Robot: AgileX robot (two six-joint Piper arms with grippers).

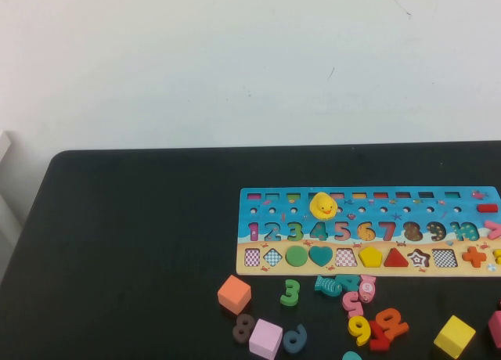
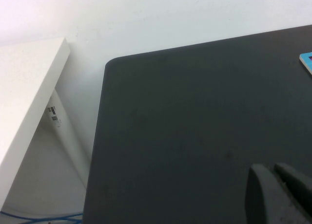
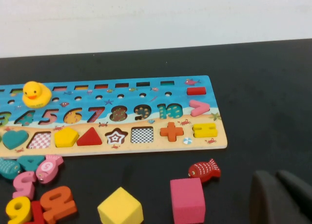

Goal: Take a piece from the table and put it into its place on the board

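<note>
The blue number-and-shape board (image 1: pixel 258 197) lies on the black table, right of centre. A yellow duck (image 1: pixel 323 206) sits on its top row. Loose pieces lie in front of it: orange cube (image 1: pixel 234 294), green 3 (image 1: pixel 290 292), brown 8 (image 1: pixel 243 327), lilac cube (image 1: pixel 265 338), teal fish (image 1: pixel 329 285), yellow 9 (image 1: pixel 359 329), yellow cube (image 1: pixel 454 336). Neither gripper shows in the high view. My right gripper (image 3: pixel 277 176) is shut and empty, hovering beside a red fish (image 3: pixel 204 170) and pink cube (image 3: pixel 187 200). My left gripper (image 2: pixel 273 169) is shut and empty over bare table.
The board's edge (image 3: pixel 214 145) lies just beyond the red fish in the right wrist view. A white shelf (image 2: pixel 24 97) stands off the table's left edge (image 2: pixel 100 136). Only a corner of the board (image 2: pixel 306 62) shows in the left wrist view.
</note>
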